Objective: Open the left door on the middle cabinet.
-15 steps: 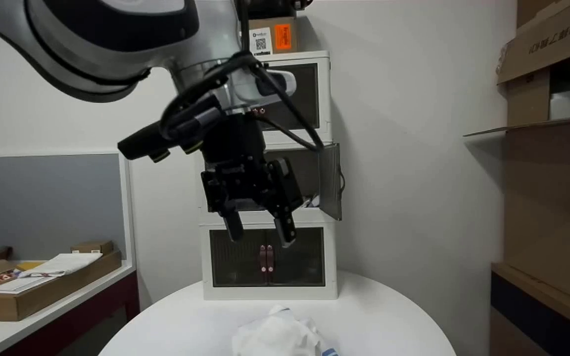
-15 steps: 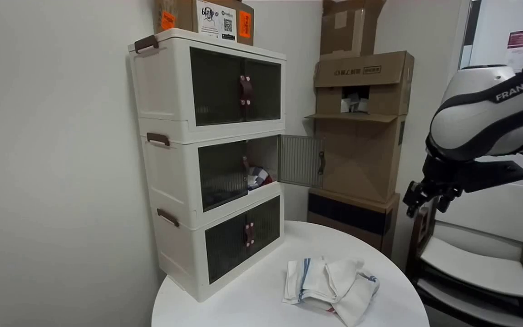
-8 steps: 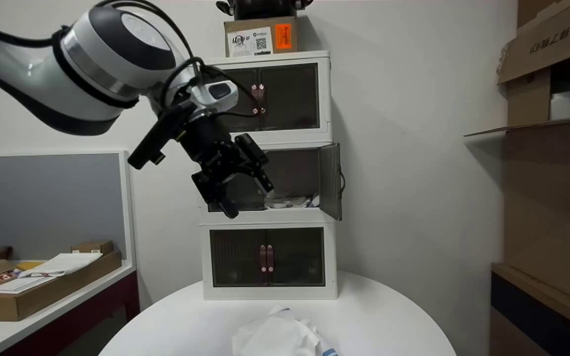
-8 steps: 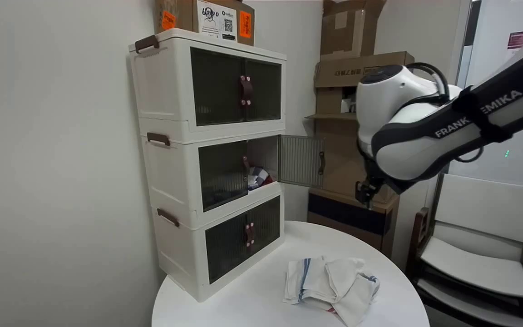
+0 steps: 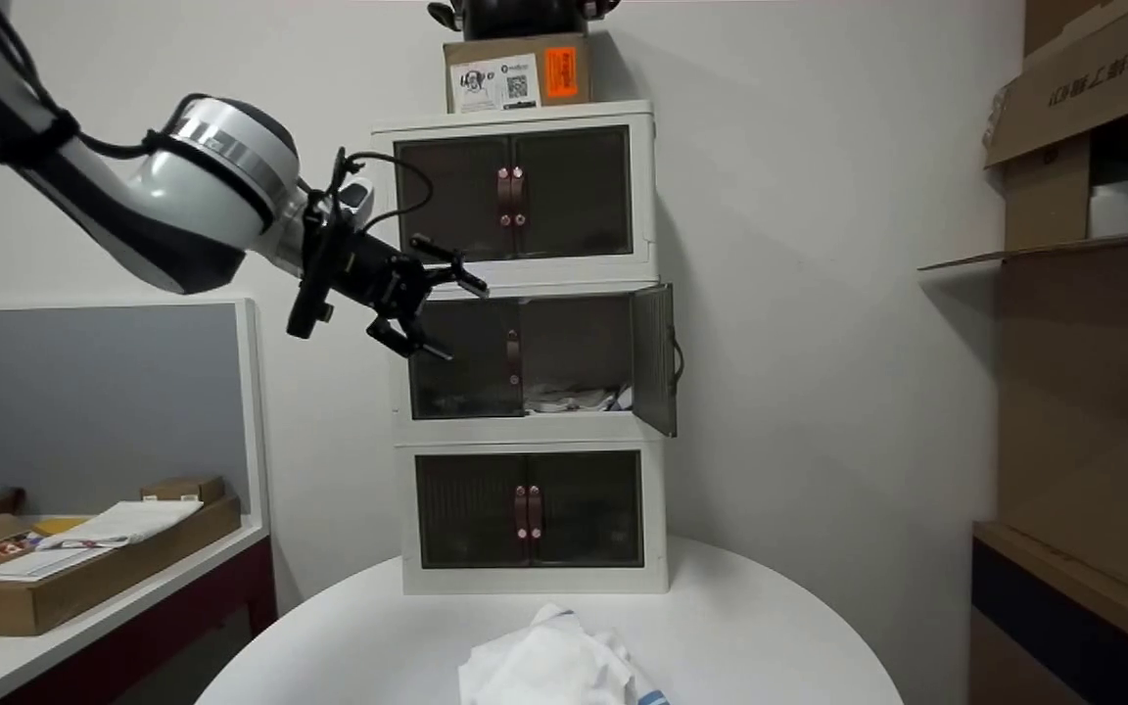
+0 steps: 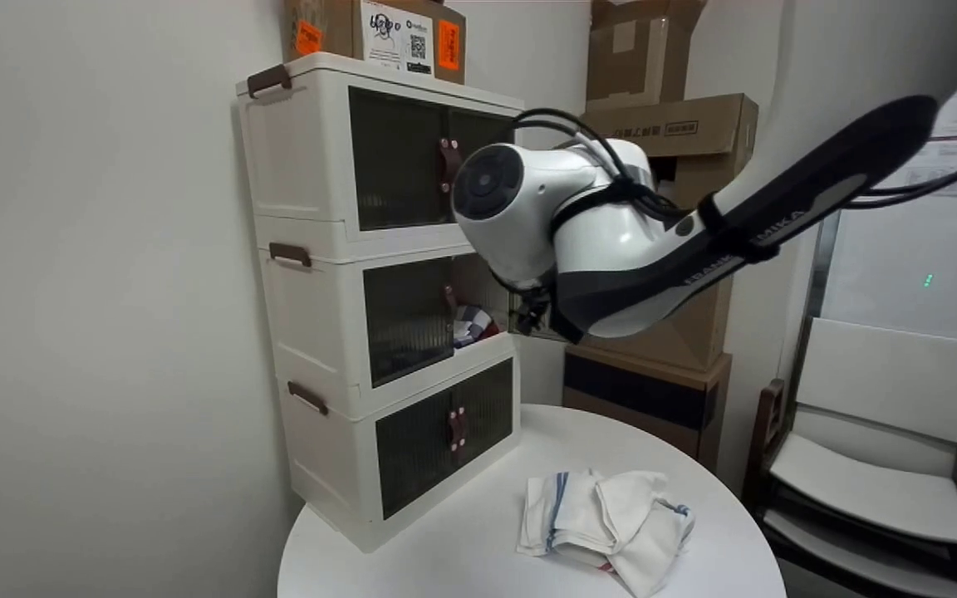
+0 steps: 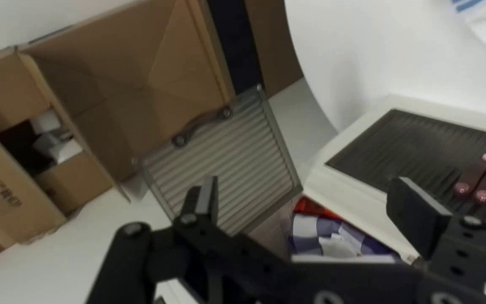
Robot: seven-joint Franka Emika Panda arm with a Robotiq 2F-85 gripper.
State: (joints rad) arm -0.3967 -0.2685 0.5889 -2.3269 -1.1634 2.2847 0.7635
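The middle cabinet (image 5: 584,425) is the central tier of a white tower, also seen in an exterior view (image 6: 308,324). Its left door (image 5: 461,387) is shut, a dark glass panel with a brown handle (image 5: 513,357) at its right edge; the door also shows in an exterior view (image 6: 408,332). The right door (image 5: 653,359) stands swung open, and fills the middle of the wrist view (image 7: 226,160). My gripper (image 5: 466,321) is open and empty, apart from the doors, in front of the left door's upper part. In the wrist view the gripper (image 7: 312,196) hides the left door.
Checkered cloth (image 6: 470,324) lies inside the open right half. The top cabinet (image 5: 574,266) and bottom cabinet (image 5: 535,582) have shut doors. A white cloth (image 6: 611,519) lies on the round table (image 6: 445,573). Cardboard boxes (image 6: 653,291) stand behind the open door.
The arm has swung in toward the cabinet tower, and the gripper has tilted from pointing down to pointing at the middle cabinet. The gripper stays open. The doors have not moved.
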